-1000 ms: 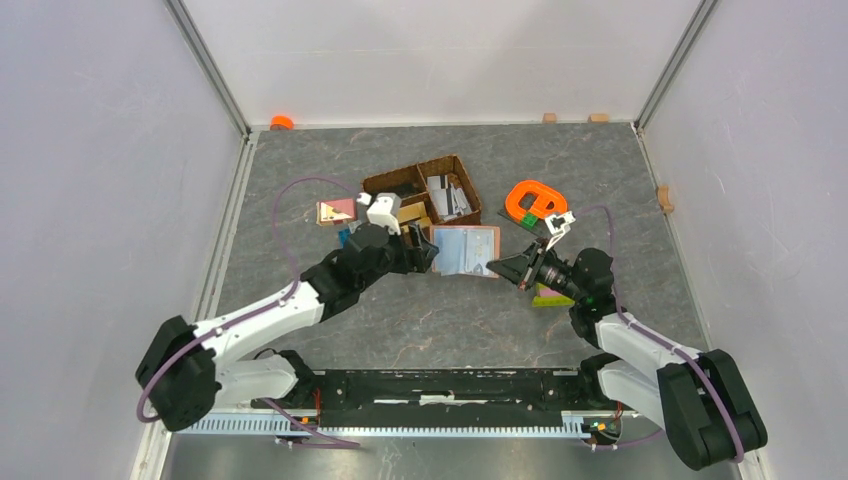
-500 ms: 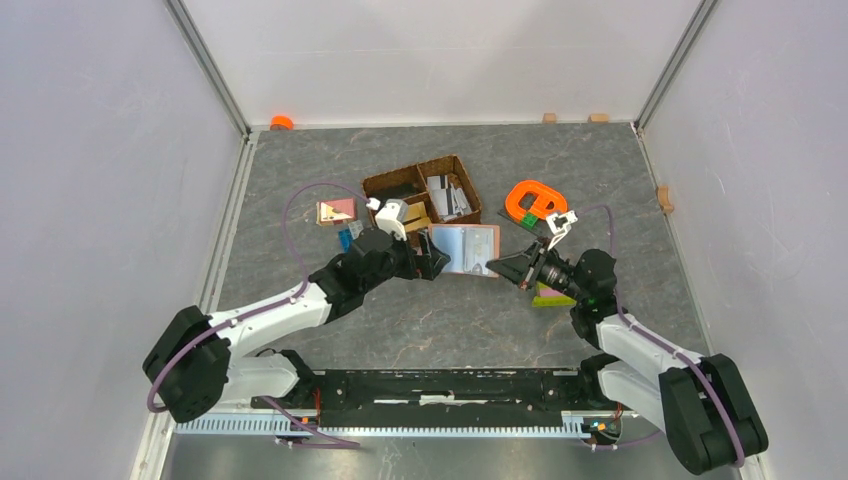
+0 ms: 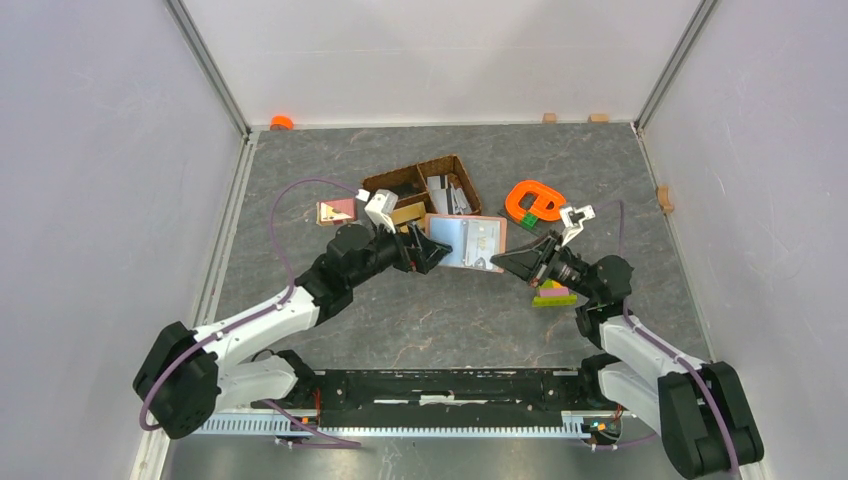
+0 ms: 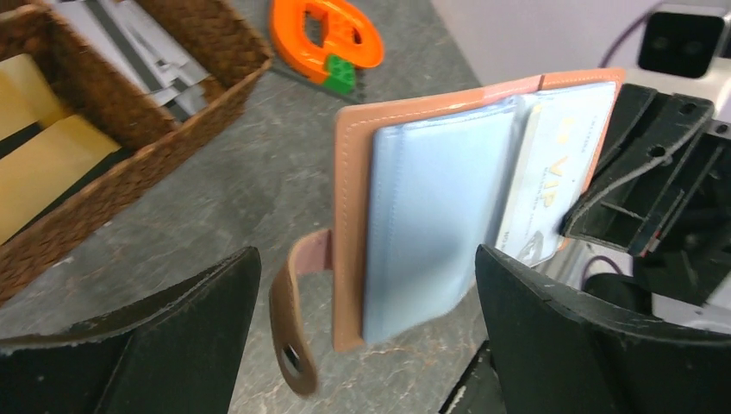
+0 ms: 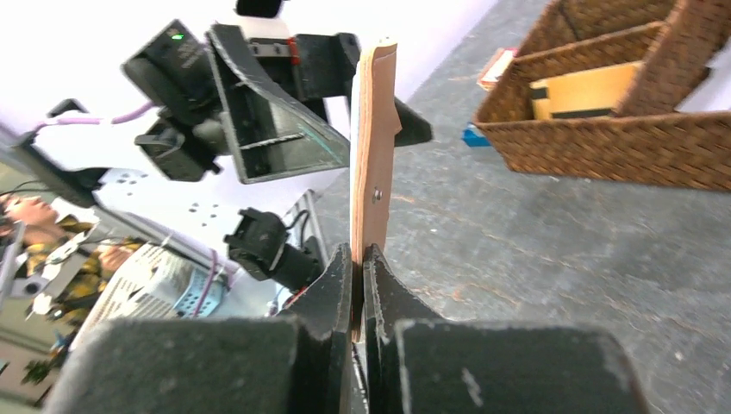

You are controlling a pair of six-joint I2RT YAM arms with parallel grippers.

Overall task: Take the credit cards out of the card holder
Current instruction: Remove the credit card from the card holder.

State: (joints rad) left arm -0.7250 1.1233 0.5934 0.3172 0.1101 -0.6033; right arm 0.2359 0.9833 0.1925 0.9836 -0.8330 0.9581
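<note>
The card holder (image 3: 466, 242), reddish-brown, is held up off the table, open, between the two arms. My right gripper (image 5: 360, 259) is shut on the edge of its cover (image 5: 372, 155). In the left wrist view its pale blue sleeves (image 4: 431, 216) face me, a white credit card (image 4: 552, 181) shows in the far sleeve, and the strap tab (image 4: 289, 319) hangs down. My left gripper (image 4: 366, 259) is open wide, one finger on each side of the holder's near edge, touching nothing. More grey-white cards (image 3: 450, 195) lie in the basket.
A dark woven divided basket (image 3: 395, 185) stands just behind the holder. An orange ring-shaped piece (image 3: 533, 200) with a green block sits at the back right. A pink-and-tan flat piece (image 3: 337, 211) lies to the left. A green-and-pink block (image 3: 553, 297) lies under my right arm.
The right gripper has raised the card holder, already in the air, higher and tilted it a little, slightly farther back. The left gripper opened wide and followed it up to the holder's left edge.
</note>
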